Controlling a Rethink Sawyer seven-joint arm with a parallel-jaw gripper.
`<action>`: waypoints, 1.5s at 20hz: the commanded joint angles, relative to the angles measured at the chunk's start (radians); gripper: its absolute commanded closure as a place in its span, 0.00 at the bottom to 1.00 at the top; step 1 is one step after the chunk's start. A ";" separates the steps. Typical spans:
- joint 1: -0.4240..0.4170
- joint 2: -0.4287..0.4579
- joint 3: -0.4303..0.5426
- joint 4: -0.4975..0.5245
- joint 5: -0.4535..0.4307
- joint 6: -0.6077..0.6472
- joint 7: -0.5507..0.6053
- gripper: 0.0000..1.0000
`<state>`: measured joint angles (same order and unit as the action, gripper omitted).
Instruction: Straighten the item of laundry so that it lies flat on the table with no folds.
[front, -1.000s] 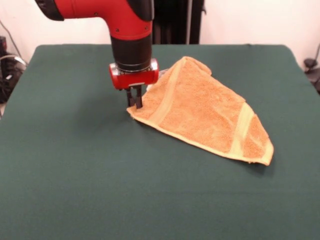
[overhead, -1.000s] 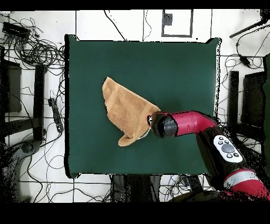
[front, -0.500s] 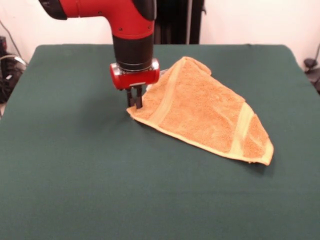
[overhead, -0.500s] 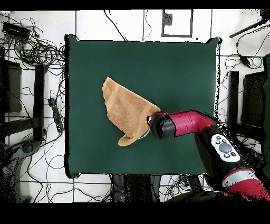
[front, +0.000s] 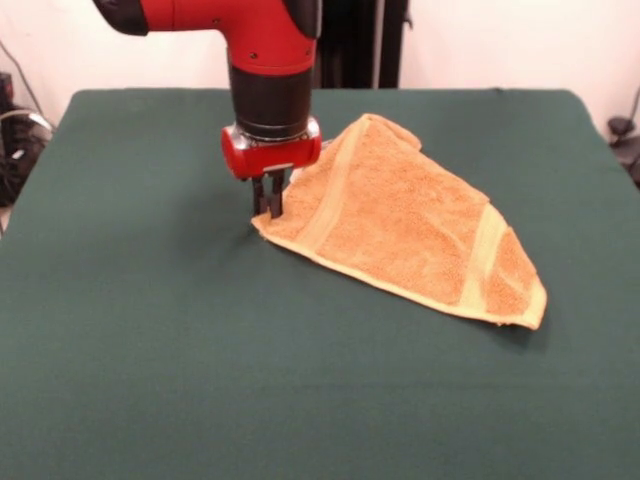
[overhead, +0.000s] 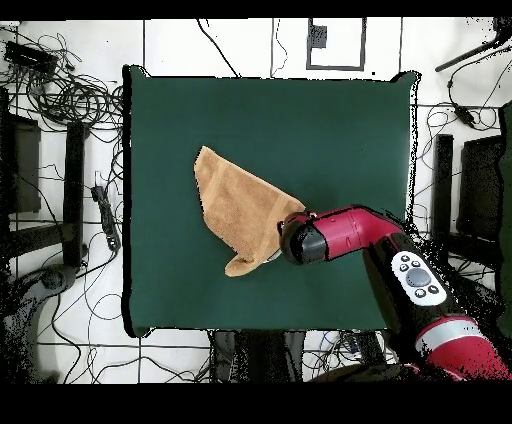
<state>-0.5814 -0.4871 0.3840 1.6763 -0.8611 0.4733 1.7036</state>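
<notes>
The towel (front: 410, 225) is orange-tan terry with paler yellowish woven bands, one near each end, and a pale edge along its near side. The table (front: 150, 340) is plain dark green. The arm (front: 262, 40) is red with a black section, and the gripper (front: 268, 200) is black below a red collar.

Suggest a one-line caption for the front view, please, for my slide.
Sawyer's pincer closed at one corner of a folded orange-tan towel on the green table.
</notes>
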 joint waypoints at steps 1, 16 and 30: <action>-0.010 0.067 0.113 -0.078 -0.114 -0.016 -0.277 1.00; -0.129 0.118 0.235 -0.188 -0.095 0.151 -0.479 1.00; -0.129 -0.016 0.266 -0.226 -0.043 0.323 -0.543 1.00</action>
<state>-0.7186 -0.4440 0.5732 1.6350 -0.8811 0.7121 1.4827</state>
